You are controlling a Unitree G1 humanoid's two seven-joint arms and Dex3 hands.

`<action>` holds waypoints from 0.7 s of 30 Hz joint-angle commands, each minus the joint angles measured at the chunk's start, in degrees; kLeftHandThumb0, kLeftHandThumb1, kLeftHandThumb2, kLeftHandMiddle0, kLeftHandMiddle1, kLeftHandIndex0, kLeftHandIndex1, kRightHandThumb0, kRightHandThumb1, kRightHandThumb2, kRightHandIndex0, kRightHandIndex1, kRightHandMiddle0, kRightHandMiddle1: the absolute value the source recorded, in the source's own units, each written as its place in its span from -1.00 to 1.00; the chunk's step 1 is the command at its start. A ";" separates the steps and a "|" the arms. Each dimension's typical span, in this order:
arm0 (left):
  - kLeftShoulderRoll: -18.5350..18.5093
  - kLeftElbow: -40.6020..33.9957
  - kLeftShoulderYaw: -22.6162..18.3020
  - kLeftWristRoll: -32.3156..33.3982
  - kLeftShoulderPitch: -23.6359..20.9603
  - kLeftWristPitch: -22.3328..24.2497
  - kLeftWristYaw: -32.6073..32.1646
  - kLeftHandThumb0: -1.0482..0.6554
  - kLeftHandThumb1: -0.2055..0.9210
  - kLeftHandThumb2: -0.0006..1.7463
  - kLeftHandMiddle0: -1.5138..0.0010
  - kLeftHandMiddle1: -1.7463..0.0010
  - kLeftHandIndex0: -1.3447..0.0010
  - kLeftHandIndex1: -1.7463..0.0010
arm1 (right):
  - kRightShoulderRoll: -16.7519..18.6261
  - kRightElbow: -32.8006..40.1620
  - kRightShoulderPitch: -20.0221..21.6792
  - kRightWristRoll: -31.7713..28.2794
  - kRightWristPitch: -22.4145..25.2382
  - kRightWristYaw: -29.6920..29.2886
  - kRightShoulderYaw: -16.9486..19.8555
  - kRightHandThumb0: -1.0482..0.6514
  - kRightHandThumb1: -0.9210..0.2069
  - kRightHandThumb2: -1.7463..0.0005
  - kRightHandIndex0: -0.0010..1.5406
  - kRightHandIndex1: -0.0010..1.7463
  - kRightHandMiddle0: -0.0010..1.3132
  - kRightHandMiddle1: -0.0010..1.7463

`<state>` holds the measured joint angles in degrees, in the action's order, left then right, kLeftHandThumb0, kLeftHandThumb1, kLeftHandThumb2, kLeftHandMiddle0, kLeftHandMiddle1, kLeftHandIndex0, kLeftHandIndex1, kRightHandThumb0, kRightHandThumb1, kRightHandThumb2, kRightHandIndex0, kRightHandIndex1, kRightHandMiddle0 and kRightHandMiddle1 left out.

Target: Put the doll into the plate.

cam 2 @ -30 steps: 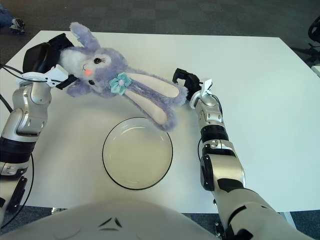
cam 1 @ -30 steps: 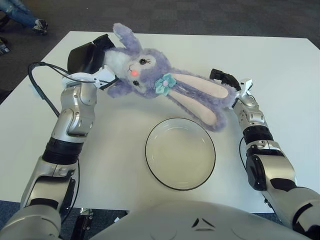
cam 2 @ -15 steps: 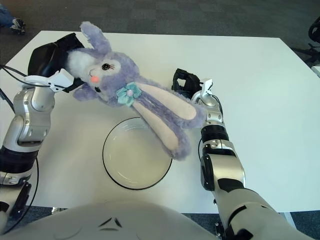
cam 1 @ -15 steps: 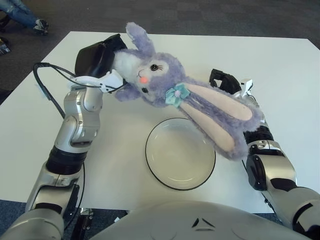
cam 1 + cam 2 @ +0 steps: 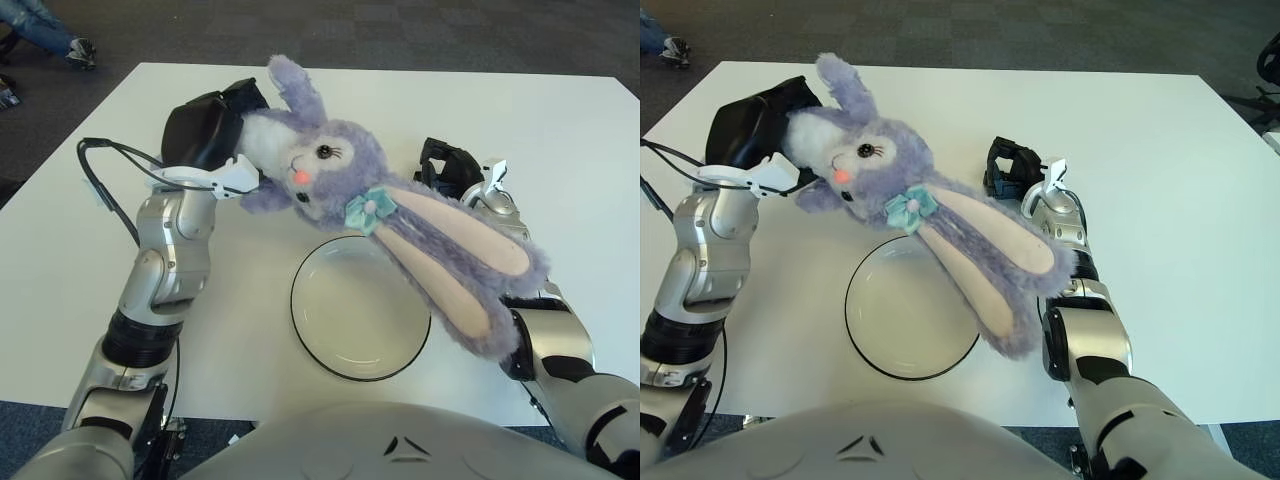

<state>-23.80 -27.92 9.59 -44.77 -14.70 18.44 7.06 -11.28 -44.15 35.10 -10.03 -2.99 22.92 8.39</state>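
1. Purple plush doll, a rabbit with a white face, pink nose and a light blue bow at the base of the ears, held up above the counter, not lying on it.
2. Body of the doll at the upper left, in the left robot hand; one arm pointing up and away, two long ears with pale pink insides stretching down toward the right.
3. Left robot hand closed on the doll's body, below the head, black fingers wrapped around the fur, raised over the left part of the counter.
4. Ear tips of the doll hanging in front of the right forearm and covering part of it.
5. Plate, round, pale, with a dark rim, flat on the counter near its front edge, below the doll; ears of the doll crossing over the upper right rim in the view.
6. Right robot hand resting on the counter just behind the doll's ears, holding nothing; cannot tell if the fingers are spread or curled.
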 commanded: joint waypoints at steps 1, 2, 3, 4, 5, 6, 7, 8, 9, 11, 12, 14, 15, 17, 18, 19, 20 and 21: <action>0.19 -2.30 0.22 -0.70 1.00 -0.77 1.58 0.99 -0.68 0.99 -0.20 -1.00 -0.78 -1.00 | 0.51 -0.40 -2.24 0.20 1.13 0.18 -0.47 -0.38 0.26 -0.66 0.67 1.00 0.07 1.00; 0.34 -2.63 0.19 -0.52 1.21 -0.88 1.96 0.99 -0.68 0.99 -0.20 -1.00 -0.77 -1.00 | 0.58 -0.17 -2.37 0.15 1.17 0.15 -0.48 -0.38 0.26 -0.66 0.68 1.00 0.07 1.00; 0.47 -2.83 0.12 -0.42 1.35 -0.98 2.22 0.99 -0.68 0.99 -0.20 -1.00 -0.77 -1.00 | 0.62 0.00 -2.46 0.11 1.21 0.13 -0.49 -0.38 0.26 -0.66 0.68 1.00 0.07 1.00; 0.57 -2.91 0.03 -0.39 1.42 -1.08 2.38 0.99 -0.68 0.99 -0.20 -1.00 -0.77 -1.00 | 0.64 0.11 -2.51 0.10 1.25 0.11 -0.50 -0.38 0.26 -0.65 0.68 1.00 0.07 1.00; 0.85 -3.62 0.13 0.07 1.92 -1.38 2.73 0.99 -0.68 0.99 -0.20 -1.00 -0.77 -1.00 | 0.73 0.42 -2.69 -0.04 1.30 0.18 -0.48 -0.38 0.25 -0.65 0.68 1.00 0.07 1.00; 1.08 -4.16 0.19 0.40 2.31 -1.63 3.02 0.99 -0.67 0.99 -0.20 -1.00 -0.77 -1.00 | 0.80 0.67 -2.82 -0.14 1.36 0.23 -0.45 -0.38 0.25 -0.65 0.68 1.00 0.07 1.00; 1.27 -4.52 0.20 0.61 2.58 -1.82 3.25 0.99 -0.67 0.99 -0.20 -1.00 -0.77 -1.00 | 0.85 0.86 -2.92 -0.21 1.41 0.26 -0.44 -0.38 0.25 -0.65 0.68 1.00 0.07 1.00; 1.54 -4.94 0.30 0.72 2.88 -1.97 3.41 0.98 -0.67 0.98 -0.19 -1.00 -0.77 -1.00 | 0.88 1.06 -3.05 -0.28 1.45 0.31 -0.40 -0.38 0.25 -0.65 0.68 1.00 0.06 1.00; 1.74 -5.14 0.32 0.68 3.03 -2.06 3.51 0.98 -0.67 0.98 -0.19 -1.00 -0.77 -1.00 | 0.89 1.18 -3.12 -0.30 1.49 0.33 -0.38 -0.38 0.25 -0.65 0.68 1.00 0.06 1.00; 1.92 -5.46 0.06 0.74 3.28 -2.27 3.80 0.98 -0.67 0.98 -0.19 -1.00 -0.76 -1.00 | 1.01 1.61 -3.28 -0.29 1.67 0.25 -0.42 -0.38 0.25 -0.65 0.69 1.00 0.06 1.00; 2.01 -5.71 0.11 0.51 3.48 -2.52 3.84 0.98 -0.66 0.98 -0.19 -1.00 -0.76 -1.00 | 1.04 1.77 -3.37 -0.30 1.71 0.27 -0.40 -0.38 0.25 -0.65 0.69 1.00 0.06 1.00; 2.42 -7.31 0.88 -0.67 4.36 -2.60 4.37 0.98 -0.66 0.98 -0.19 -1.00 -0.76 -1.00 | 1.16 2.05 -3.56 -0.32 1.61 0.28 -0.38 -0.38 0.25 -0.65 0.69 1.00 0.06 1.00; 2.58 -7.76 1.07 -1.03 4.61 -2.61 4.57 0.98 -0.66 0.98 -0.19 -1.00 -0.76 -1.00 | 1.19 2.14 -3.62 -0.31 1.60 0.29 -0.36 -0.38 0.25 -0.65 0.69 1.00 0.06 1.00; 3.23 -8.98 1.46 -1.44 5.23 -2.09 5.41 0.98 -0.66 0.97 -0.19 -1.00 -0.76 -1.00 | 1.28 2.33 -3.69 -0.26 1.66 0.24 -0.37 -0.38 0.24 -0.65 0.69 1.00 0.06 1.00; 3.65 -9.74 1.70 -1.63 5.62 -1.71 5.96 0.98 -0.65 0.97 -0.18 -1.00 -0.74 -1.00 | 1.29 2.36 -3.73 -0.25 1.59 0.29 -0.37 -0.38 0.24 -0.65 0.69 1.00 0.06 1.00; 4.00 -10.27 1.85 -1.83 5.88 -1.46 6.39 0.97 -0.65 0.97 -0.18 -1.00 -0.73 -1.00 | 1.29 2.39 -3.76 -0.24 1.53 0.33 -0.36 -0.38 0.24 -0.65 0.69 1.00 0.06 1.00; 4.25 -10.57 1.90 -2.00 6.03 -1.33 6.70 0.97 -0.65 0.97 -0.18 -1.00 -0.72 -1.00 | 1.29 2.40 -3.78 -0.23 1.50 0.36 -0.36 -0.38 0.24 -0.65 0.69 1.00 0.06 1.00; 4.28 -10.72 1.64 -1.98 6.11 -1.38 6.93 0.97 -0.65 0.96 -0.18 -1.00 -0.71 -1.00 | 1.39 2.56 -3.82 -0.20 1.54 0.28 -0.41 -0.38 0.24 -0.64 0.69 1.00 0.06 1.00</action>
<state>-20.05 -36.99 11.26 -46.00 -9.21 16.63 12.84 -10.43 -41.13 33.28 -10.08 -2.87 23.22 8.31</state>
